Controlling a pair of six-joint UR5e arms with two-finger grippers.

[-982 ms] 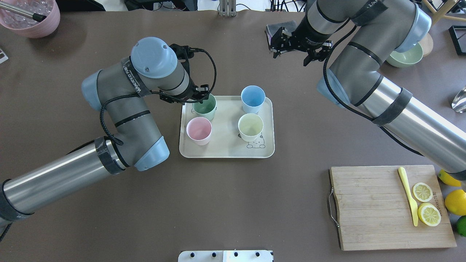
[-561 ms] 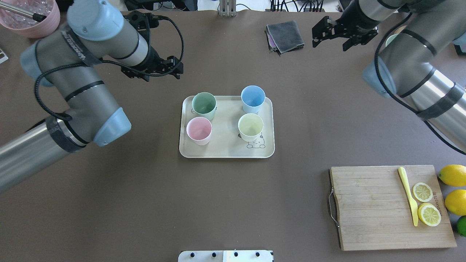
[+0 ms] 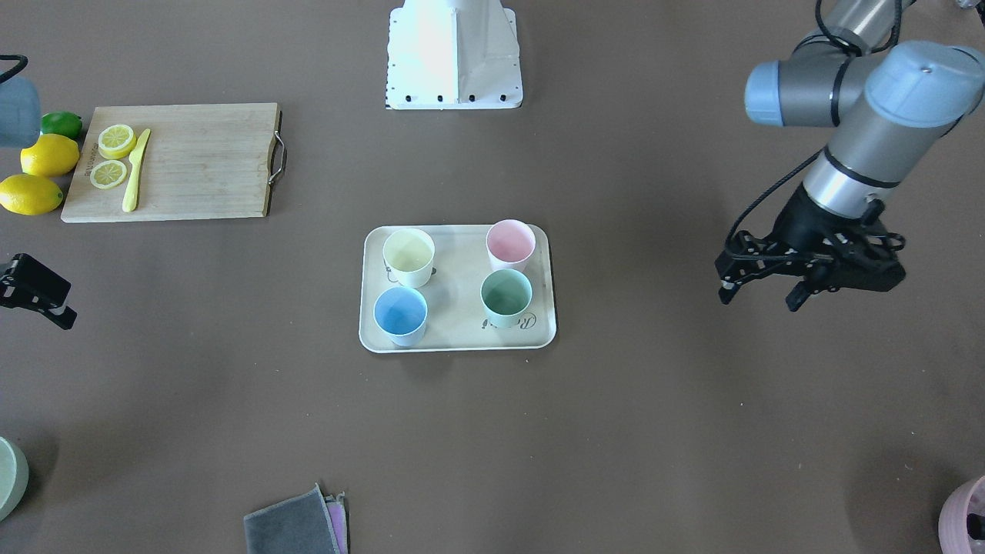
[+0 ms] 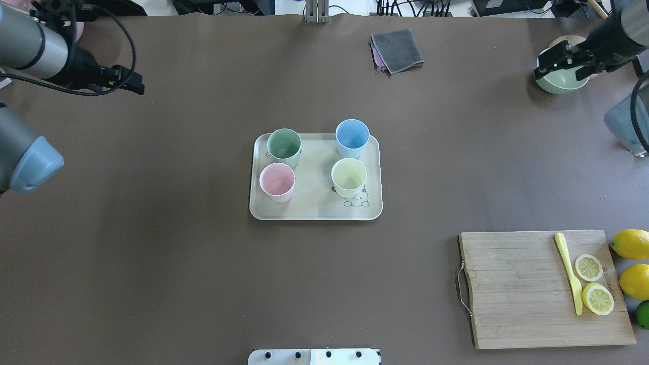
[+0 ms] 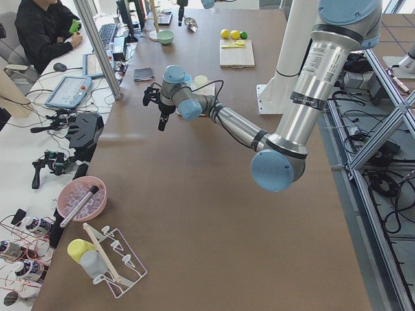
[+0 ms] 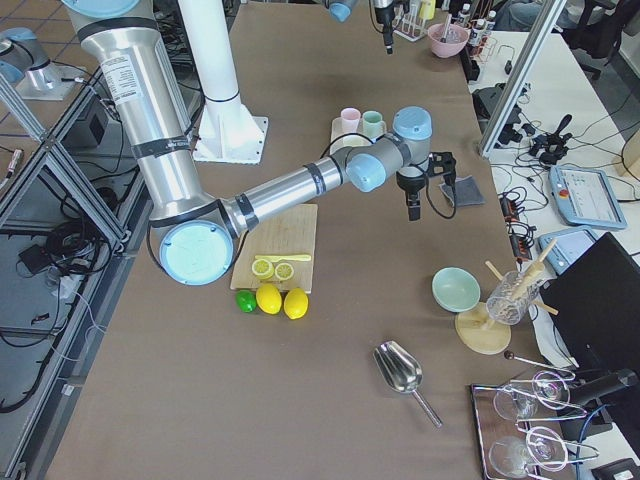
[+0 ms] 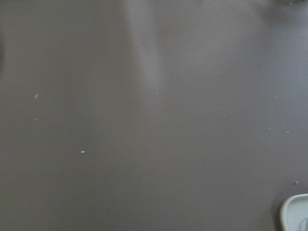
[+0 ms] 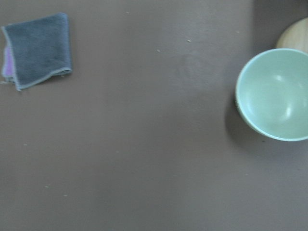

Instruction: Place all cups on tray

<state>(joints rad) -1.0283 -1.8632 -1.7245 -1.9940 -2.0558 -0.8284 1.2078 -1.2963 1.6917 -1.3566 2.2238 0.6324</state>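
Four cups (image 4: 277, 180) are standing inside the rim of the tray (image 4: 314, 214), and I am watching the left gripper (image 3: 759, 300) and right gripper (image 4: 560, 70) hanging spread wide, empty, near the far corners.

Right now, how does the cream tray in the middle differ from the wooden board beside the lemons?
The tray is cream, with rounded corners and a raised rim; the board is flat wood with a metal handle. The tray carries four upright cups; the board carries two lemon slices and a yellow knife. The tray sits mid-table; the board lies toward the robot's right. Both are rectangular and lie flat on the brown table.
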